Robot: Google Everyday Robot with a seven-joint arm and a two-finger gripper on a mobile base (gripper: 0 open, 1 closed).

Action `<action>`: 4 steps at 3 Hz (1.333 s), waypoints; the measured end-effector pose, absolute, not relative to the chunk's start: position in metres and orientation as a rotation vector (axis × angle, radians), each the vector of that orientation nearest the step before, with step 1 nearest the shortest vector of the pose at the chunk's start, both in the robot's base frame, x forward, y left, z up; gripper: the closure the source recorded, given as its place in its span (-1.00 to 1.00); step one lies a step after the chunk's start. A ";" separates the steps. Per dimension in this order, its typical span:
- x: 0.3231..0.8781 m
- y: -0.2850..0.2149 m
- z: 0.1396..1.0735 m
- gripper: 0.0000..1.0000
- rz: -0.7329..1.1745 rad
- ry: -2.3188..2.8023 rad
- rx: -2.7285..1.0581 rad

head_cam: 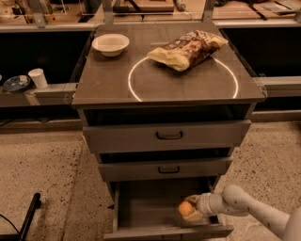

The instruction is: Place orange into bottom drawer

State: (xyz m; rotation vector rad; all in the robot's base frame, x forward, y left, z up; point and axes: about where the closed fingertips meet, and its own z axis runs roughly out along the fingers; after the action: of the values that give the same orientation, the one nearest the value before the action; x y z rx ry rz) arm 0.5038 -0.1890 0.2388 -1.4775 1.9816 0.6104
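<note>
Low, gripper point(188, 211) over drawer point(141, 207), fingers point(192, 218) clasping orange point(184, 207)

Light was warm, dim. Cabinet top point(108, 80) above bottom drawer point(141, 207) shone brightest; drawer interior lay shadowed. Gripper point(189, 211), at drawer's right side clasping orange point(185, 208), caught soft light.

A robotics test lab is suggested: a grey metal drawer cabinet point(141, 136) with a white circle point(129, 80) marked on its tabletop point(106, 82), cluttered workbenches point(155, 7) beyond the far edge, and a speckled floor point(42, 164). The gripper point(190, 212), closed on the orange point(185, 207), is held over the open bottom drawer point(141, 207).
</note>
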 end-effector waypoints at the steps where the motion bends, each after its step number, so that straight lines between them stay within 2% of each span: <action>1: 0.519 -0.164 0.215 1.00 0.636 1.952 -1.441; 3: 0.530 -0.124 0.175 0.07 0.624 1.965 -1.411; 4: 0.532 -0.114 0.164 -0.55 0.656 1.984 -1.381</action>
State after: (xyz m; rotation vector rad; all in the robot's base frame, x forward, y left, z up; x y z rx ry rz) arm 0.5318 -0.1141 0.1635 -1.3808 1.9842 0.6555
